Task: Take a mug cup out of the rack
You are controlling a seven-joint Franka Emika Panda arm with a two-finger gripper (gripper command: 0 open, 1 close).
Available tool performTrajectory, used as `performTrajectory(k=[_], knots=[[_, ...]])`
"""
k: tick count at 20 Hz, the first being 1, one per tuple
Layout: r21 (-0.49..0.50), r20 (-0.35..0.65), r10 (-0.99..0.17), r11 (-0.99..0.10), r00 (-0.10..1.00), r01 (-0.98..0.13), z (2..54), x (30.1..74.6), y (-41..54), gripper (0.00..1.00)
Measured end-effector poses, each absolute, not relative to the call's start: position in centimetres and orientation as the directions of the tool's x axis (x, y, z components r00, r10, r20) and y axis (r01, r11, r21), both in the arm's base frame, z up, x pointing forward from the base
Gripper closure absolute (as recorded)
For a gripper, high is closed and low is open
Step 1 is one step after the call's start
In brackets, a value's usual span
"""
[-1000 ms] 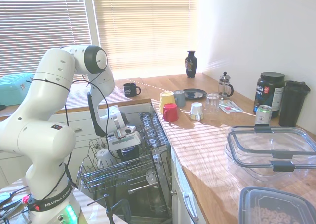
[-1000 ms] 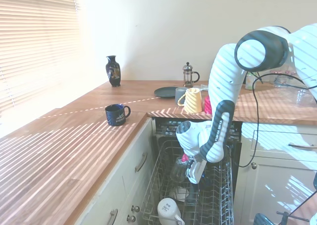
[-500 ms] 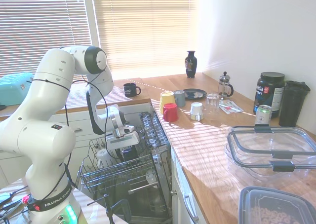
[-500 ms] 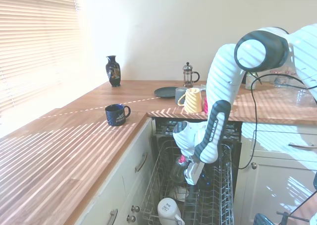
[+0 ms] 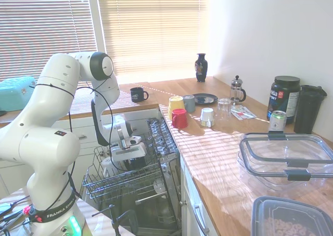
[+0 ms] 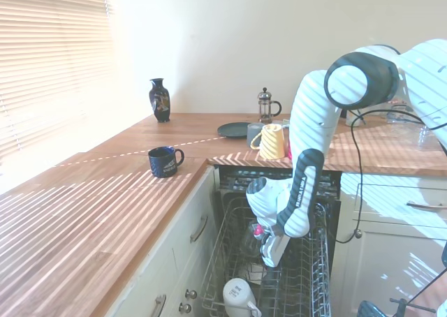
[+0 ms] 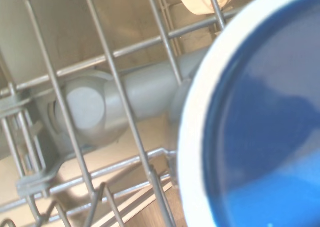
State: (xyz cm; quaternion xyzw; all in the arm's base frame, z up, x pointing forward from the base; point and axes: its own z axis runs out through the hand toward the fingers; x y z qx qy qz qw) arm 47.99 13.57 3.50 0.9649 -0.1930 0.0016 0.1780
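Down inside the rack (image 5: 125, 181), the gripper (image 5: 127, 160) sits right above the mug cup (image 7: 265, 122); can't tell its finger state.

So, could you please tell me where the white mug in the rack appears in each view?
First exterior view: white mug in the rack, left of the gripper.
Second exterior view: bottom edge.
Wrist view: cannot tell.
Shared landmark: the rack's wires.
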Motion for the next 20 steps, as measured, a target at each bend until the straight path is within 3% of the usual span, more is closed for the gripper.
performTrajectory(k=[12, 20], knots=[[0.362, 0.093, -0.395, -0.842, 0.914, -0.401, 4.3, 48.3, 13.2, 1.00], [0.343, 0.146, -0.368, -0.852, 0.918, -0.396, 12.4, 47.5, 15.0, 1.00]])
